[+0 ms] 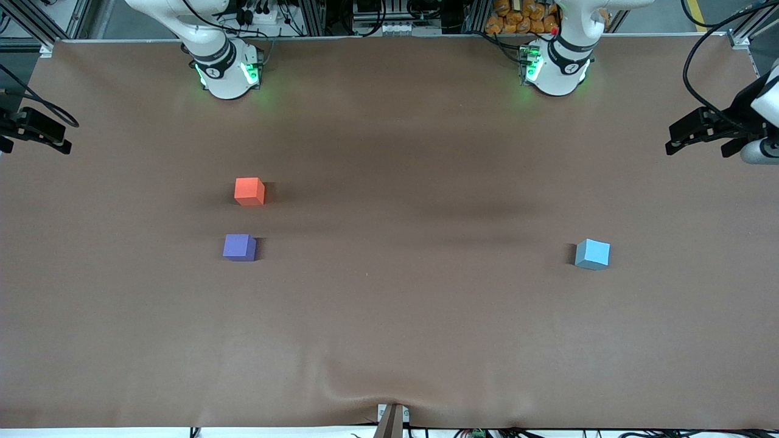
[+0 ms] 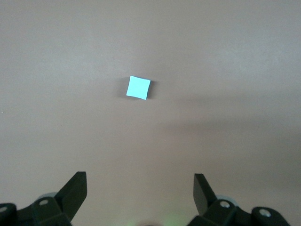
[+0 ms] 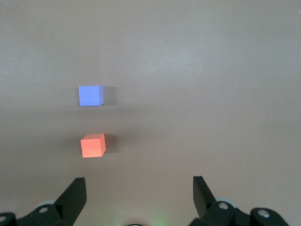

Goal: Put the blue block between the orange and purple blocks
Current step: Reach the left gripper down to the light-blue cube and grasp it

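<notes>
The light blue block (image 1: 592, 253) sits alone on the brown table toward the left arm's end; it also shows in the left wrist view (image 2: 138, 88). The orange block (image 1: 249, 191) and the purple block (image 1: 239, 247) sit toward the right arm's end, the purple one nearer the front camera, with a gap of about one cube between them. Both show in the right wrist view, orange (image 3: 92, 145) and purple (image 3: 91, 95). My left gripper (image 2: 139, 178) hangs open and empty high over the table beside the blue block. My right gripper (image 3: 138, 181) hangs open and empty high over the table beside the orange block.
The two arm bases (image 1: 226, 70) (image 1: 555, 67) stand along the table's edge farthest from the front camera. Black mounted devices stick in at both ends of the table (image 1: 36, 131) (image 1: 712, 131). The brown cover is wrinkled by a clamp (image 1: 391, 420) at the near edge.
</notes>
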Available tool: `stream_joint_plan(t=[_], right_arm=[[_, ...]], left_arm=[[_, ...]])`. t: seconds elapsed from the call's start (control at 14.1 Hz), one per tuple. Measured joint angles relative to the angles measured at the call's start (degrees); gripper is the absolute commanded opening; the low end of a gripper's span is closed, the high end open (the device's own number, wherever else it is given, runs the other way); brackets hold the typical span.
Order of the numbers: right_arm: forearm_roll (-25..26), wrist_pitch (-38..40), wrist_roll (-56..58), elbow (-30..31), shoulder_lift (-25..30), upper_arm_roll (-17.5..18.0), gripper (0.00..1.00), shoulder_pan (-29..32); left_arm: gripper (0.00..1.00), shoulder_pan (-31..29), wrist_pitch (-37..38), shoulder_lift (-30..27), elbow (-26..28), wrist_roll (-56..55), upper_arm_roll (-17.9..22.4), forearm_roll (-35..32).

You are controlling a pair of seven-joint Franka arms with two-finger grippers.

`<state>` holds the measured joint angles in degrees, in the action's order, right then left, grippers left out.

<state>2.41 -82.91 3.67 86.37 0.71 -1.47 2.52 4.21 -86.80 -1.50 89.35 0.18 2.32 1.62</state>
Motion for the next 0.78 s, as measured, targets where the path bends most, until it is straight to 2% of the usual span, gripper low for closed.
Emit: stream_joint_plan(t=[0.28, 0.43, 0.57, 0.78], right_arm=[[-0.03, -0.01, 0.00, 0.03, 0.00, -0.03, 1.00, 0.02], [-0.04, -0.01, 0.00, 0.09, 0.00, -0.06, 1.00, 0.03], [-0.06, -0.02, 0.00, 0.15, 0.00, -0.09, 1.00, 0.04], [-0.08, -0.03, 0.00, 0.22, 0.00, -0.12, 1.00, 0.05]], left_arm=[[1.00, 0.30, 0.82, 0.48, 0.01, 2.10, 0.14, -0.01], [1.00, 0.90, 0.97, 2.52, 0.36, 2.11, 0.03, -0.21], [1.00, 2.05, -0.67, 7.44, 0.93, 0.15, -0.57, -2.30], [1.00, 2.48, -8.56, 17.57, 1.58, -4.09, -0.92, -4.41]])
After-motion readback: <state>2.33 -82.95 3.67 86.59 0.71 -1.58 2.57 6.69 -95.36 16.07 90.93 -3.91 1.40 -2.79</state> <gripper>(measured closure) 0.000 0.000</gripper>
